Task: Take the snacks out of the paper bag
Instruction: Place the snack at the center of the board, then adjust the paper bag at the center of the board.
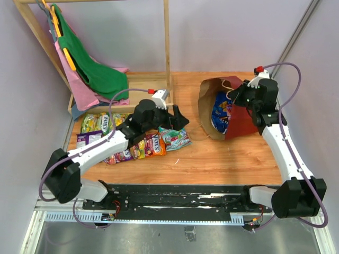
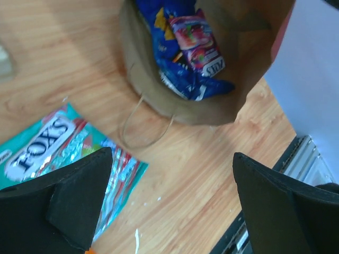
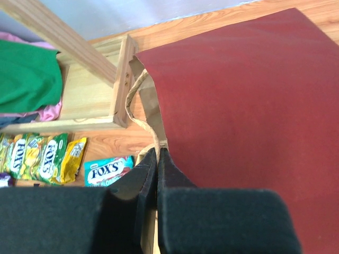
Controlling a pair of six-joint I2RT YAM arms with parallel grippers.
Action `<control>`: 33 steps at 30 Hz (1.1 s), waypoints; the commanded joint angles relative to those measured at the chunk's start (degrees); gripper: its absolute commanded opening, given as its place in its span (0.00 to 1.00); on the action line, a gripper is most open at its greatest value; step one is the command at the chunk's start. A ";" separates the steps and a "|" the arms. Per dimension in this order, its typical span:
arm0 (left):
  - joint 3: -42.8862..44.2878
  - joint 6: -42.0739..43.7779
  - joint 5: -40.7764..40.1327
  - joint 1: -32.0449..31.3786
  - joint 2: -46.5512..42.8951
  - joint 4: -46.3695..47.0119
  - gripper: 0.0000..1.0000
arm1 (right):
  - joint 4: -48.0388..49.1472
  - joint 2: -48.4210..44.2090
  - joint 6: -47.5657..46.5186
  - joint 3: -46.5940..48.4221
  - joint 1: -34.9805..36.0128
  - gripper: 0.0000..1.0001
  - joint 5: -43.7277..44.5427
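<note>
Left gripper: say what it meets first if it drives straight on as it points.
Probably the paper bag: its tan loop handle lies ahead of the open left gripper, then the brown lip. Only bare table shows between; tilt is unclear, so wood might come first.

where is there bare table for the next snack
Bare wood lies between the teal packet and the paper bag, and along the front of the table. The other packets crowd the left side; the wooden rack fills the back left.
</note>
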 commanded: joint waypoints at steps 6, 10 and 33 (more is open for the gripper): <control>18.14 11.53 -12.78 -1.14 11.23 -4.62 1.00 | -0.03 -1.40 -4.28 2.77 4.14 0.01 -1.05; 27.49 17.47 -18.00 -1.06 18.16 -6.53 1.00 | -1.51 -2.11 -4.43 2.71 4.09 0.05 1.23; 34.42 37.57 4.03 5.00 34.25 0.78 1.00 | -12.30 -20.41 11.76 -15.96 0.14 0.98 25.28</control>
